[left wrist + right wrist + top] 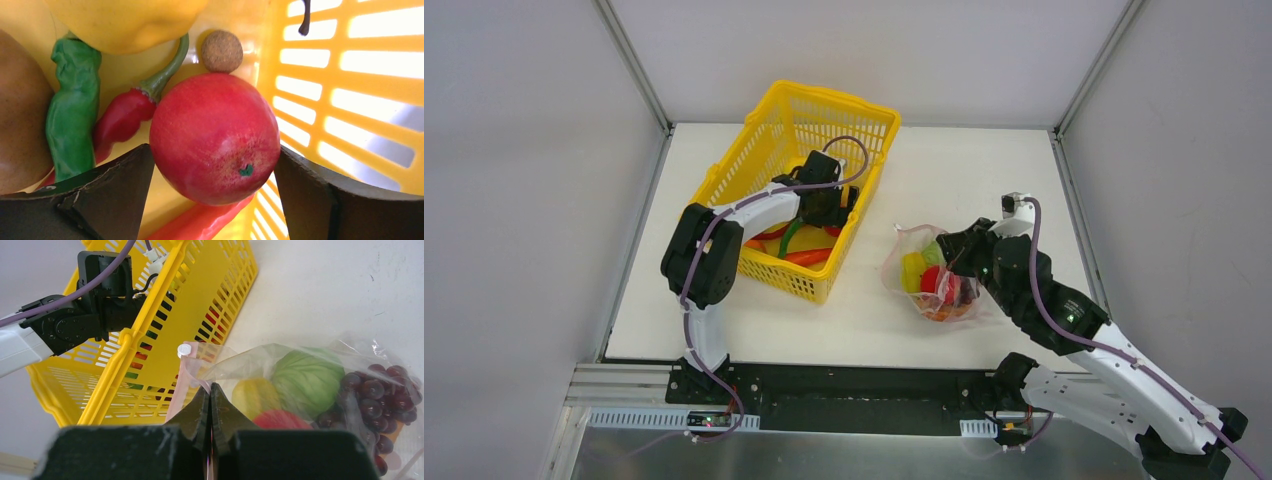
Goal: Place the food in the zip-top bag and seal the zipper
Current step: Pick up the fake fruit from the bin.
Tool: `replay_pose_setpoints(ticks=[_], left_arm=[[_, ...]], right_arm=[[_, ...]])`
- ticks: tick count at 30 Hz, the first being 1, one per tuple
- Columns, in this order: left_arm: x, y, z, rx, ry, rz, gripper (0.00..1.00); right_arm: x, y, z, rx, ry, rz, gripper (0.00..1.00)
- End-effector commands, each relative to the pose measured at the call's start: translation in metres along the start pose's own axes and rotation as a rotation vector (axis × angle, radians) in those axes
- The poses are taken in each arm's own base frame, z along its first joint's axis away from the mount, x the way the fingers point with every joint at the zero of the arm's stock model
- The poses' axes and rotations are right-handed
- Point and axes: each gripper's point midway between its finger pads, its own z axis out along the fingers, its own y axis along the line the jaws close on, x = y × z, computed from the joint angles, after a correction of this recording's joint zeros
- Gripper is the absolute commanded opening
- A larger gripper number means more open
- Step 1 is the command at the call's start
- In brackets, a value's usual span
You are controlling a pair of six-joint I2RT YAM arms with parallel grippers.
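The zip-top bag [300, 352] lies on the counter [944, 170], just beside the yellow basket [824, 108]. Some food is in it already: a green cabbage [306, 380], purple grapes [385, 400], a yellow piece [255, 395] and a red tomato [282, 419].

The right end effector [211, 405] is clenched tight on the edge of the bag, right by the pink zipper [182, 385]. I think it pinches there to lift the floppy mouth up. That way the bag does not fall shut, and the food inside does not roll out.

The left end effector [214, 152] is down inside the basket. Its two fingers [110, 200] stand wide, one on each side of a big red fruit [215, 120]. Both fingers look like they touch the fruit, but I cannot tell if they squeeze it yet. The fruit rests on an orange piece [200, 225]. A red chili [122, 117], a green pepper [72, 115] and a small brown ball [221, 50] lie close by.

The job is partly done, I think. More food waits in the basket, and the zipper is not shut. The red fruit is round and shiny, so it could slip if the grip is weak. The basket wall is very near too, so lifting it out needs care.
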Motion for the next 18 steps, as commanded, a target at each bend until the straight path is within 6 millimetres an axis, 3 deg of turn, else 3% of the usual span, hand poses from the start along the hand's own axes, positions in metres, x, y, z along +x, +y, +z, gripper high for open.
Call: replay_pose_setpoints(ticks=[1,5,8,13,18], left_arm=[[-0.020,-0.016,-0.003,0.068,-0.099,-0.083,0.87],[-0.026,-0.014,-0.002,0.057,-0.159,-0.127,0.81],[-0.027,-0.014,0.000,0.054,-0.150,-0.127,0.68],[-0.022,-0.008,-0.006,0.029,-0.154,-0.116,0.36],[-0.028,-0.009,-0.031,0.032,-0.181,-0.073,0.21]], right_arm=[[-0.015,0.010,0.000,-0.034,-0.058,0.050,0.00],[-0.012,0.008,0.000,-0.031,-0.055,0.054,0.00],[-0.012,0.007,0.001,-0.025,-0.056,0.048,0.00],[-0.015,0.007,-0.001,-0.027,-0.062,0.048,0.00],[-0.015,0.008,-0.001,-0.030,-0.059,0.053,0.00]])
